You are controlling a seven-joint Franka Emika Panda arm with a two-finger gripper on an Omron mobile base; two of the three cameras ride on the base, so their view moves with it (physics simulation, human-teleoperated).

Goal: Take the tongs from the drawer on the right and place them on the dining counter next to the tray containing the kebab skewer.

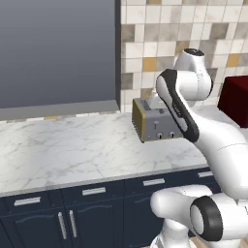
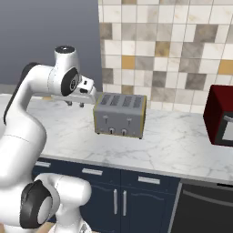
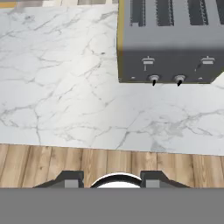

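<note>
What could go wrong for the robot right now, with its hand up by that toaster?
The jaws hang well above the white marble worktop, beside the grey four-slot toaster, so a careless swing might knock it. All the shallow navy drawers with silver bar handles are shut, and the jaws hold nothing. The arm may drop past the worktop edge and could clip it.

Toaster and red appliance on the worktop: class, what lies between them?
In the right base view, only bare marble worktop lies between the toaster and the red appliance, with the tiled wall behind.
</note>
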